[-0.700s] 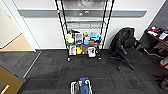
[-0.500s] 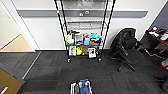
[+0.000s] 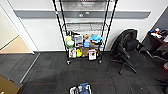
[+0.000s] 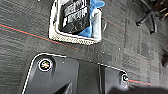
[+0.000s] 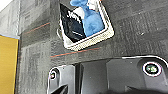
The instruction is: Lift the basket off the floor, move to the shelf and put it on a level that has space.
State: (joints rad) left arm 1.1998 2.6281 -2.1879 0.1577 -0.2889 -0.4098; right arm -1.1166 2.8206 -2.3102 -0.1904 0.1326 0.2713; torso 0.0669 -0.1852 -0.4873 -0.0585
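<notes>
We find the basket (image 3: 80, 89) standing on the floor (image 3: 50, 72) of dark grey carpet tiles, at the near edge of the head view and well apart from the shelf (image 3: 83, 32), which stands against the wall ahead. Both wrist views look down on the basket (image 4: 76, 21) (image 5: 86, 25) from above; it rests flat, untouched, with a black printed packet (image 4: 73, 13) and a blue soft item (image 5: 91, 21) inside. We cannot tell how far either claw is open, nor whether it grips anything, as no fingers are visible. In our judgement the load is light. The woven mesh sides will likely flex under pressure, while the pale rim (image 4: 75, 40) looks the stiffer part and the sounder place to take hold, on opposite sides so the basket stays level. The second tier from the top (image 3: 85, 26) appears bare; the lower tiers are crowded with goods. An office chair (image 3: 126, 48) stands beside the shelf.
</notes>
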